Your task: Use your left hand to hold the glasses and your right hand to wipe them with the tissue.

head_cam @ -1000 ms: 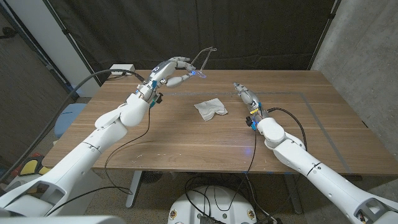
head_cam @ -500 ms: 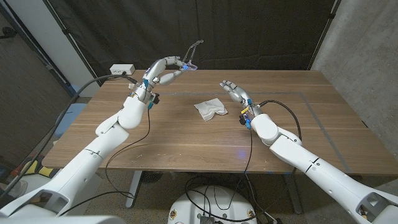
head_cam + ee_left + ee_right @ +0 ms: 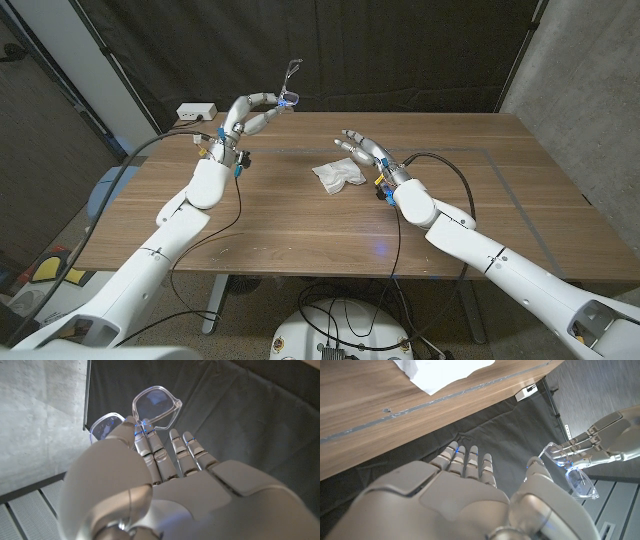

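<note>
Glasses (image 3: 291, 80) are pinched in the left hand (image 3: 254, 112), raised above the table's (image 3: 300, 220) far left. Tissue (image 3: 338, 173) lies mid-table, not yet picked up. Right hand (image 3: 362, 151), fingers spread and holding nothing, hovers just right of the tissue. Next, judged: tissue to be grasped, then carried to the lenses.

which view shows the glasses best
The left wrist view: the glasses sit close up, both clear lenses visible, pinched by the left hand. In the head view they are small and thin against the dark curtain; the right wrist view shows them side-on, further off.
</note>
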### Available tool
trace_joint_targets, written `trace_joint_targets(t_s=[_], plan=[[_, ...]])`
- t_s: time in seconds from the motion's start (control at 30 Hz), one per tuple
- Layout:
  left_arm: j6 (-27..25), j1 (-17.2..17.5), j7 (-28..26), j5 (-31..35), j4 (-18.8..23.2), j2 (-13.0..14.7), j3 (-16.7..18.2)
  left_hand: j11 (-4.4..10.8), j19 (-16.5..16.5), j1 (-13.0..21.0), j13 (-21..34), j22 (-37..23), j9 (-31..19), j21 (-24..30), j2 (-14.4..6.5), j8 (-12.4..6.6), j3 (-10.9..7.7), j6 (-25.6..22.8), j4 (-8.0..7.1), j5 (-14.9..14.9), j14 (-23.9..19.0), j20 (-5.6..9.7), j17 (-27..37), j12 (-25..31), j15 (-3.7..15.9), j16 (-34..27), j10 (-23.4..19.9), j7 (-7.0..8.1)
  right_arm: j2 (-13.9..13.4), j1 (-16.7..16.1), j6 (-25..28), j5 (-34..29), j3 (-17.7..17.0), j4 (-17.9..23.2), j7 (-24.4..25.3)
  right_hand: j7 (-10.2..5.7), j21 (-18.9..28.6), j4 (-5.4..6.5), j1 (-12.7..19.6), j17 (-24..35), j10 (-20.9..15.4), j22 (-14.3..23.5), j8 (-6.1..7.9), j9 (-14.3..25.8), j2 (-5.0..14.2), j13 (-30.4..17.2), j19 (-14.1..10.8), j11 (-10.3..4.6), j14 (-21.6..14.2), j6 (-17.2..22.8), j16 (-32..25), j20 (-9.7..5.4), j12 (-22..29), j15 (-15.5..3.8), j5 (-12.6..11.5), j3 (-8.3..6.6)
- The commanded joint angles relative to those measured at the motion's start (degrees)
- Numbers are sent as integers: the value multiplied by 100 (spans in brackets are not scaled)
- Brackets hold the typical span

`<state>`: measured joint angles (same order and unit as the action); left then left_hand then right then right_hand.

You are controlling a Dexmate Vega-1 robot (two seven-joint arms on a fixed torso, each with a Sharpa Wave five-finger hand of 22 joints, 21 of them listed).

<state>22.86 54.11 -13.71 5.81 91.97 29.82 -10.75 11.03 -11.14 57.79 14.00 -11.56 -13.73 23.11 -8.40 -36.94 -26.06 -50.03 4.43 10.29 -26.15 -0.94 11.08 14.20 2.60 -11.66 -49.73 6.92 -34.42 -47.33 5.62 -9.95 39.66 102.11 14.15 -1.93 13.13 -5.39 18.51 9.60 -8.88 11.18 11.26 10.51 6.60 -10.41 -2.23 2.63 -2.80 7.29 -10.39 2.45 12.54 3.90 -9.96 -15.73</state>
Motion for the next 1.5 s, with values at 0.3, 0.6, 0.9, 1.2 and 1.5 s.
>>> trace_joint_targets(t_s=[0.3,0.6,0.9,1.2,1.5], plan=[[-402,246,413,-1217,30,-404,434,-108,-31,-9,41,-19,-92,49,-38,-157,-96,-754,4,-36,-70,-41,26,62,849,-7,-36,-843,56,576,1284,-1819,827,343,-789,-24,10,-88,143,17,42,11,10,16,34,-9,-64,-85,6,42,13,9,-32,-54,-32,-44],[-552,333,842,-1909,30,-493,617,-145,-31,-12,48,-23,-127,62,-31,-182,-125,-781,9,-42,-96,-39,32,85,841,1,-52,-880,204,796,1435,-2182,1063,143,-1128,-8,-1,-123,199,18,182,9,-20,19,49,-11,-62,-98,108,-35,42,0,-91,-112,-30,-63],[-851,477,895,-2131,195,-548,754,-211,1,-5,54,-28,-168,68,-24,-203,-175,-800,26,-39,-115,-79,38,118,807,17,-74,-904,412,1063,1692,-2529,1336,-185,-1509,-12,-17,-155,250,19,311,8,-41,22,51,-13,-41,-118,177,-113,50,-18,-132,-120,-24,-76],[-1416,746,697,-2224,533,-660,995,-237,11,9,54,-31,-173,80,-6,-216,-220,-856,56,-28,-148,-84,36,157,785,24,-123,-962,580,1293,1878,-2745,1557,-560,-1794,-15,-33,-173,289,21,437,8,-46,25,63,-14,-14,-96,250,-166,53,-58,-162,-152,-19,-86],[-1691,931,573,-2221,676,-860,1212,-282,11,10,51,-35,-205,100,8,-219,-267,-863,80,-12,-182,-109,34,193,729,32,-161,-1011,733,1551,2177,-3062,1829,-858,-2117,3,-65,-202,352,24,656,10,-102,29,70,-16,61,-127,413,-426,65,-70,-200,-160,-18,-98]])
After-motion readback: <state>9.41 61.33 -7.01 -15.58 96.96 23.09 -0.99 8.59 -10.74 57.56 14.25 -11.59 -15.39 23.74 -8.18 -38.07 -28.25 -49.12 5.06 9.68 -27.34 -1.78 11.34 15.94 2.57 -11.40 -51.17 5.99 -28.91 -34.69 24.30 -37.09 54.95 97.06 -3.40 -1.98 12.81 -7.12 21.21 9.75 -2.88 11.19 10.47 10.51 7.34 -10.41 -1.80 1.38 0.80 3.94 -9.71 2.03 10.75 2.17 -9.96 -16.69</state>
